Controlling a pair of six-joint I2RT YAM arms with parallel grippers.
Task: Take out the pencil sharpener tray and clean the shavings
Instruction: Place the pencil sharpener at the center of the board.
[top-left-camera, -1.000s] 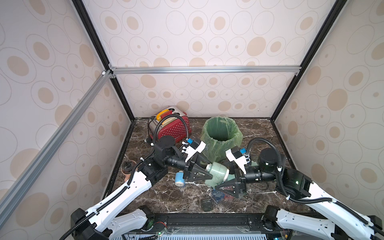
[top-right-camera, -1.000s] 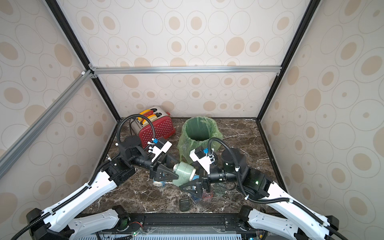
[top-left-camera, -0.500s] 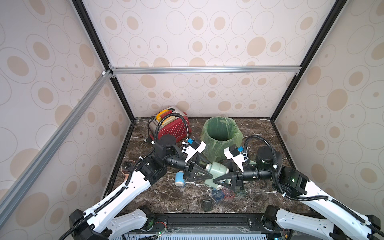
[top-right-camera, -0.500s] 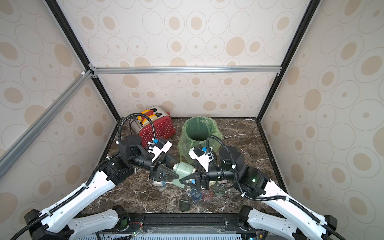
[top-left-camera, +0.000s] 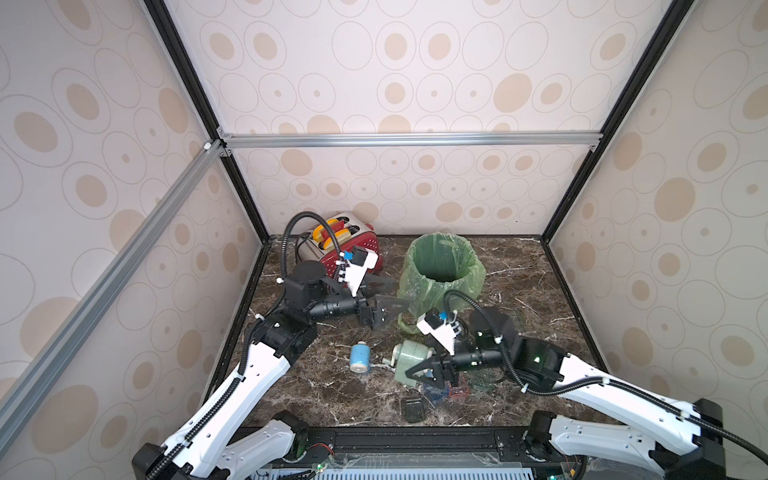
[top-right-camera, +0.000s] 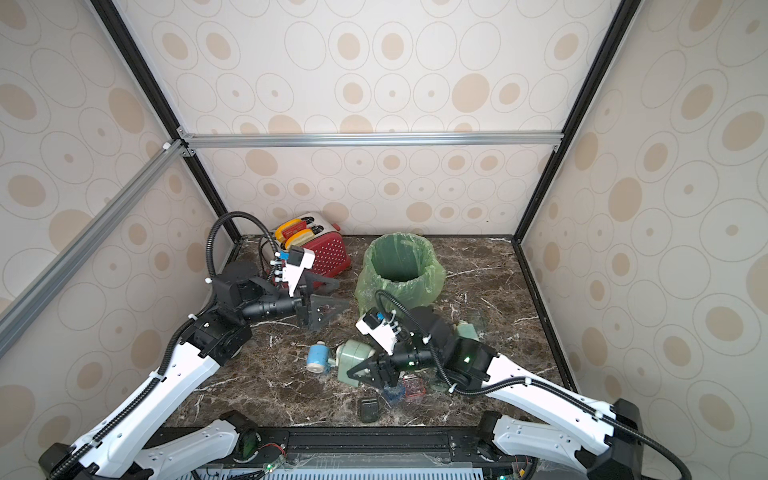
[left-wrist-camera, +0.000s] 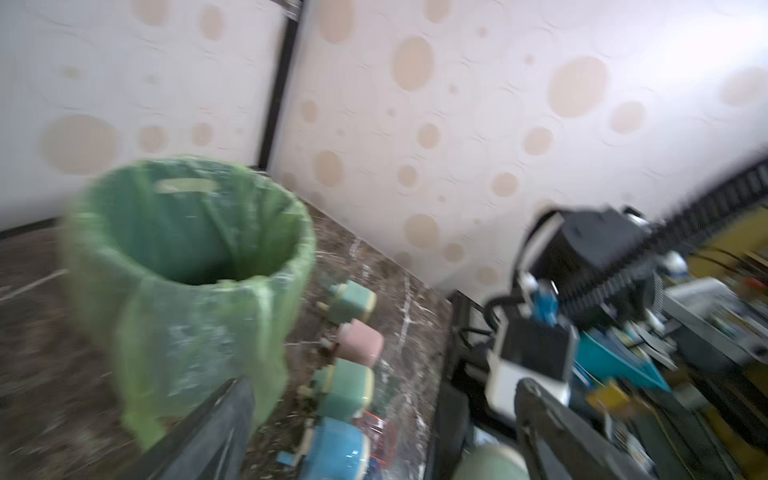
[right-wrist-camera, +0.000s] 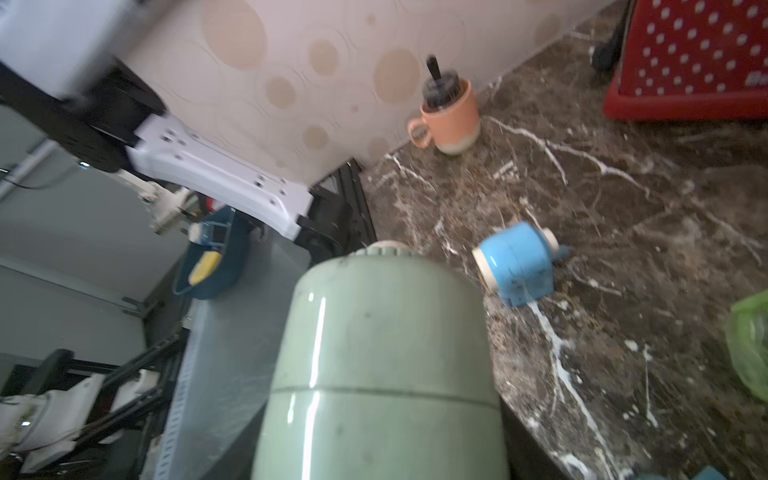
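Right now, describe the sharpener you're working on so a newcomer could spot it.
Find the green-lined bin at the back of the marble table. In front of it is a pale green sharpener; unlike the blue sharpener lying beside it, it is clamped in the right gripper.

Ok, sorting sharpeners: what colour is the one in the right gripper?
Pale green sharpener; right wrist view shows it best.

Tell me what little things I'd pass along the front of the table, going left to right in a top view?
Blue pencil sharpener → green pencil sharpener → reddish see-through box.
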